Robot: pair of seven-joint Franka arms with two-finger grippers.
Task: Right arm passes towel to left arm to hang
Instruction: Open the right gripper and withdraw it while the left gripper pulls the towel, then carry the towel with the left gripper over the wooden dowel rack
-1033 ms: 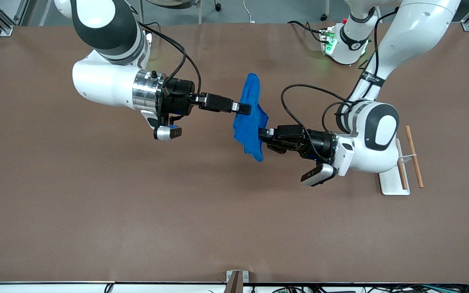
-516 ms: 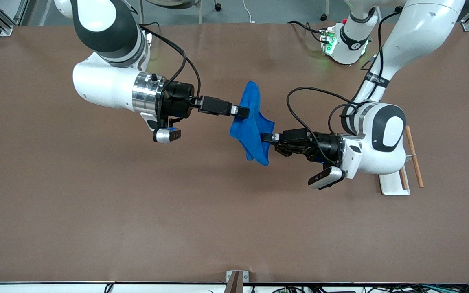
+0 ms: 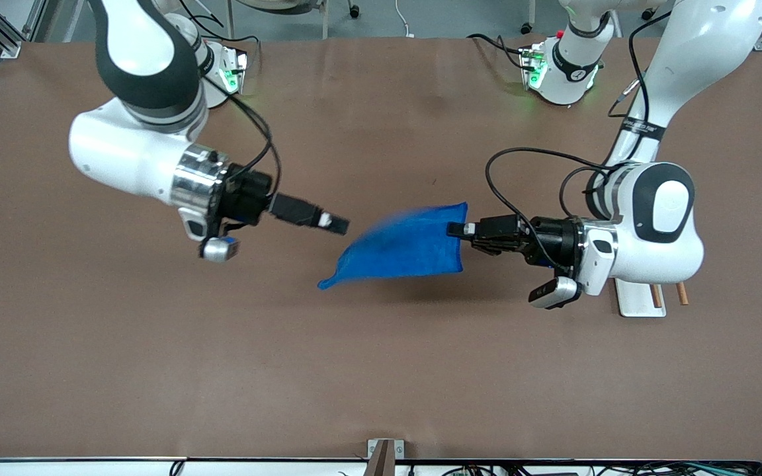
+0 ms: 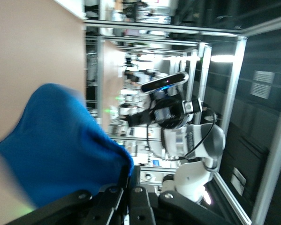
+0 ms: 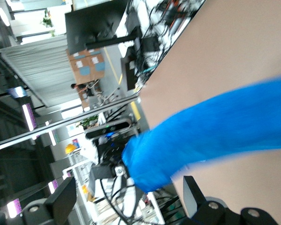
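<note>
The bright blue towel [image 3: 401,248] hangs in the air over the middle of the table, stretched out sideways. My left gripper [image 3: 454,230] is shut on one of its edges. In the left wrist view the towel [image 4: 60,145] fills the space in front of the closed left gripper [image 4: 131,176]. My right gripper [image 3: 338,225] is open and empty, apart from the towel's free end, toward the right arm's end of the table. In the right wrist view the right gripper [image 5: 126,192] has its fingers [image 5: 60,197] spread wide, with the towel [image 5: 215,131] close in front of them.
The white rack base [image 3: 639,297] with its wooden rods [image 3: 682,292] stands on the table at the left arm's end, mostly hidden under the left arm's wrist. The brown table [image 3: 381,370] lies below both grippers.
My right gripper let go of the towel and drew back toward its own end. My left gripper pulled the towel toward the rack, and the cloth swung out sideways.
</note>
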